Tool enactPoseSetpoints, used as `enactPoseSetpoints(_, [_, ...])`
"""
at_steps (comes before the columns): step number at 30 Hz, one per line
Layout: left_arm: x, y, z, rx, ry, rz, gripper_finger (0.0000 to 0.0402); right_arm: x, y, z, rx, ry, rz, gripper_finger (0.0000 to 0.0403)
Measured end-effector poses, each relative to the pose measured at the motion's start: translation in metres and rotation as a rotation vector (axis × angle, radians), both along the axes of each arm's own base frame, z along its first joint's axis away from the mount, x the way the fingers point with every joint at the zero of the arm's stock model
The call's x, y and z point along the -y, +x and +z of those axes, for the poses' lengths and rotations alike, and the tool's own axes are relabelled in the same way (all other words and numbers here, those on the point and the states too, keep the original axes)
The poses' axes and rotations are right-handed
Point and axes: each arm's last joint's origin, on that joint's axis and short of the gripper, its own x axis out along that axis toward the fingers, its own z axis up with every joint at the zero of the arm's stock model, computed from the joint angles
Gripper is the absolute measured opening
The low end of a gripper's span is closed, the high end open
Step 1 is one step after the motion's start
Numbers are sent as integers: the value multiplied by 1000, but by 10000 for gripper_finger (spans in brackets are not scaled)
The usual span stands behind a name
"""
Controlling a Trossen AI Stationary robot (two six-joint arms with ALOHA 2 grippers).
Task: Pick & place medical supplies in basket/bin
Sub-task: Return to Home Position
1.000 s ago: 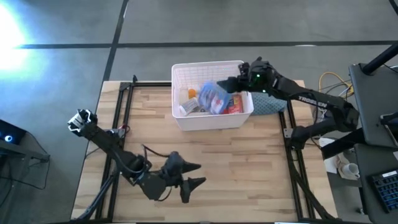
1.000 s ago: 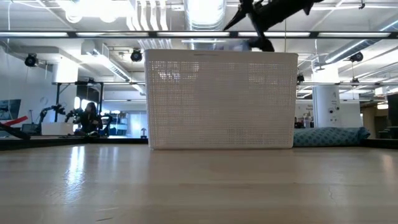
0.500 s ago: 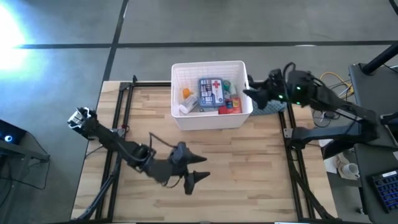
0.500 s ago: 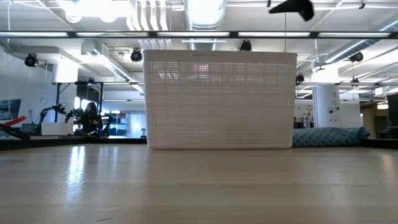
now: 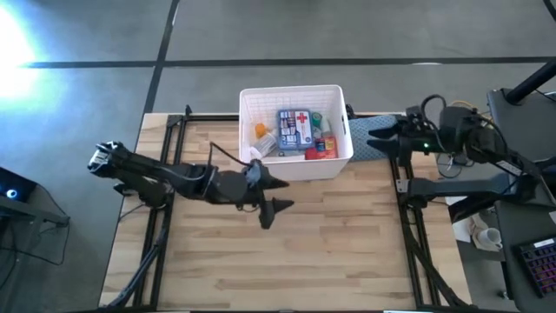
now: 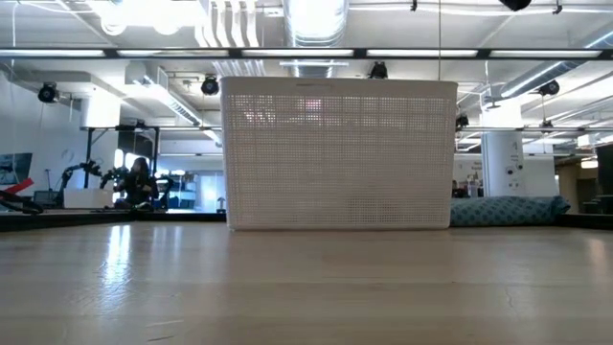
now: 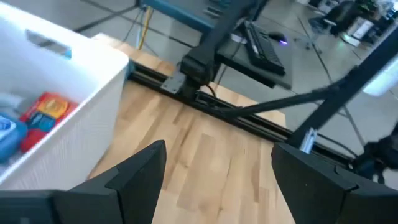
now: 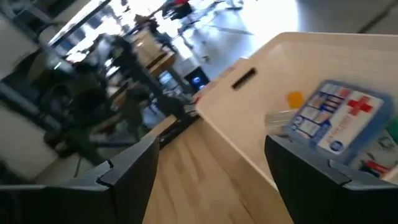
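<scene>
— Well, any room around the jaws?
— Plenty. The left gripper (image 5: 280,195), spread wide and empty, hangs over bare table (image 5: 347,235). The white basket (image 5: 300,167) has its front wall just ahead of it. The right gripper (image 5: 375,139), likewise spread, is beside the basket's side wall.
— Labels?
— The first-aid pouch (image 5: 294,128) lies inside, red cross up; its print is unreadable.

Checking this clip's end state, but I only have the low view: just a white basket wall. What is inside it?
Observer: The blue first-aid pouch lies in the basket, red cross up.
Operator: Anything else in there?
Observer: An orange vial on one side of it, a red box on the other.
Operator: And the arms?
Observer: Both outside the basket, open and empty: left end effector above the table in front of it, right end effector over the folded cloth to its right.
</scene>
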Motion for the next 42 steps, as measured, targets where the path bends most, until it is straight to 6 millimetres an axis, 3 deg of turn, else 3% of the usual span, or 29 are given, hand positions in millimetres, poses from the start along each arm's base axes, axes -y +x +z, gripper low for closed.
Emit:
enactPoseSetpoints(3, [1,-7,2,0,60,-84,271,-6,-3,1,3,-42,74,284])
enactPoseSetpoints(10, [-6,-23,-3,110,9,-196,271,-24,3,-10,21,-38,249,288])
enactPoseSetpoints(14, [-13,-38,-29,285,-36,-249,271,-42,23,-30,155,-31,365,284])
enactPoseSetpoints(18, [-19,-67,-58,446,-83,-302,271,-60,38,-58,285,-53,416,281])
enactPoseSetpoints(23, [-37,-111,-78,540,-76,-302,271,-58,23,-93,246,-70,367,284])
enactPoseSetpoints(30, [-57,-163,-109,606,-84,-255,271,-50,-10,-121,277,-151,425,293])
enactPoseSetpoints(37, [-61,-193,-144,642,-112,-257,271,-42,-27,-158,156,-18,309,294])
enactPoseSetpoints(42, [-64,-204,-166,659,-126,-244,271,-43,-33,-159,291,-182,396,293])
